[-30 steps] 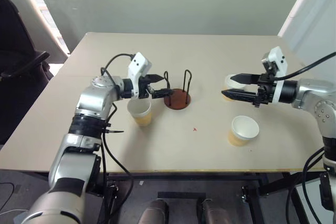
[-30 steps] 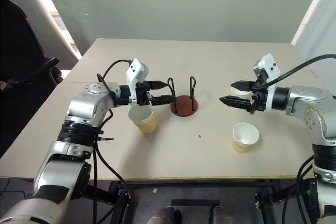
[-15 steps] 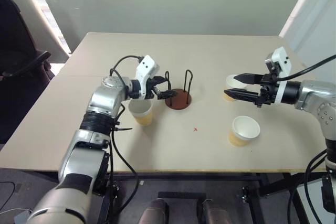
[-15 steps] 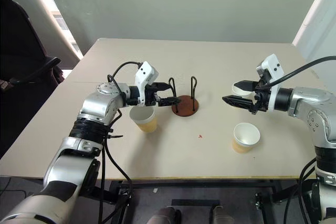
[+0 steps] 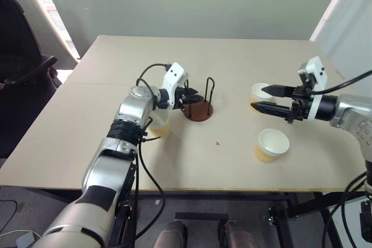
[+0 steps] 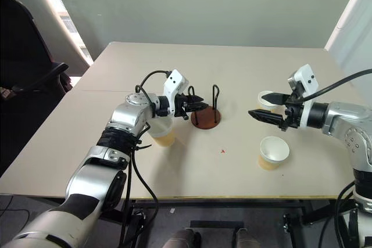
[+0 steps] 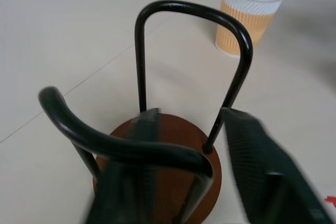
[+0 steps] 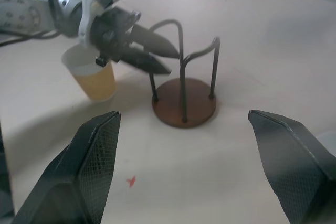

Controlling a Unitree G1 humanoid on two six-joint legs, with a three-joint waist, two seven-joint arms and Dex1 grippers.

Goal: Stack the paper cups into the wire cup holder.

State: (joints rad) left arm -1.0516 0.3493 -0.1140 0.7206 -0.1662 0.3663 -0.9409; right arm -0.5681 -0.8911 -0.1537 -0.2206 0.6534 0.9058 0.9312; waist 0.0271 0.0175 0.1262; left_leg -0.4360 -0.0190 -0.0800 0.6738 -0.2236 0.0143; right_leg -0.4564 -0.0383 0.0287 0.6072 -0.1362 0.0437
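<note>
The wire cup holder (image 5: 199, 108), a reddish-brown disc with two black wire loops, stands mid-table. My left gripper (image 5: 195, 96) has closed in on its nearer loop; in the left wrist view that wire (image 7: 121, 142) runs between the two fingers. One paper cup (image 5: 159, 127) stands upright under my left forearm, partly hidden. Two more cups stand upright on the right: one (image 5: 271, 144) nearer the front edge, one (image 5: 259, 92) just behind my right gripper (image 5: 257, 98). That gripper is wide open with nothing in it and points at the holder (image 8: 184, 109).
The beige table (image 5: 203, 166) has bare surface in front of the holder, marked by a small red spot (image 5: 216, 142). A dark chair (image 5: 23, 68) stands off the table's left side. A wall lies beyond the far edge.
My left gripper has moved right from above the cup to the holder, and its fingers have gone from wide open to nearly together on the wire loop. The right gripper has stayed put.
</note>
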